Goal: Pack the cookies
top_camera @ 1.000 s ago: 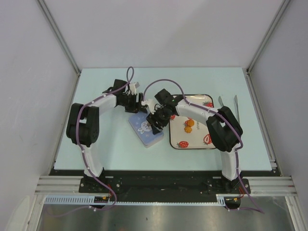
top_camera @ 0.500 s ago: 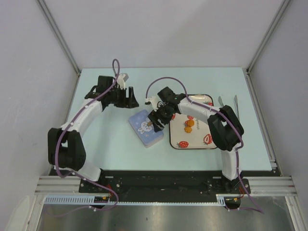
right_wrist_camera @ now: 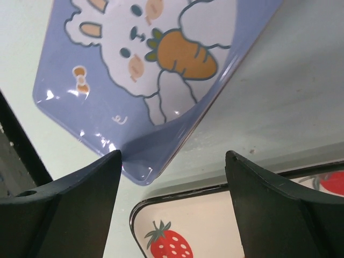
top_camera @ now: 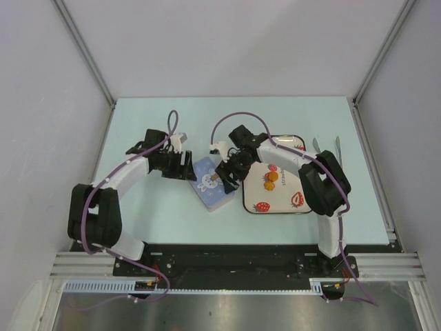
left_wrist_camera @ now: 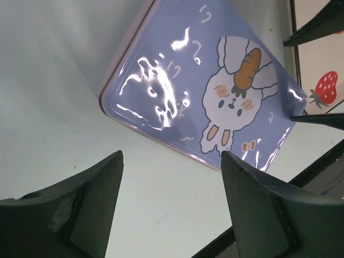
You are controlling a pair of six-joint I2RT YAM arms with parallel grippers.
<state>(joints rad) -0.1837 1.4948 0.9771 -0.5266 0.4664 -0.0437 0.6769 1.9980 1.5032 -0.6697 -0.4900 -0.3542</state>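
Note:
A blue-violet tin with a bunny and carrot lid [top_camera: 209,183] lies shut on the table, left of the strawberry tray [top_camera: 289,207]. Two orange cookies [top_camera: 271,179] sit on the tray; I cannot make out the black and green ones. My left gripper [top_camera: 187,166] is open and empty at the tin's left edge; in the left wrist view [left_wrist_camera: 172,177] the tin [left_wrist_camera: 215,91] lies just beyond its tips. My right gripper [top_camera: 226,175] is open at the tin's right side; in the right wrist view [right_wrist_camera: 174,177] a tin corner [right_wrist_camera: 140,161] sits by its left finger [right_wrist_camera: 75,204].
The tray rim [right_wrist_camera: 177,191] lies close under the right gripper, and a strawberry print [left_wrist_camera: 324,88] shows past the tin. Two metal tongs [top_camera: 337,148] lie at the table's right edge. Grey walls enclose the table on three sides.
My left arm swung out to the back left, then came back down to the tin's left edge. My right gripper shifted slightly along the tin's right side. The tin has not moved.

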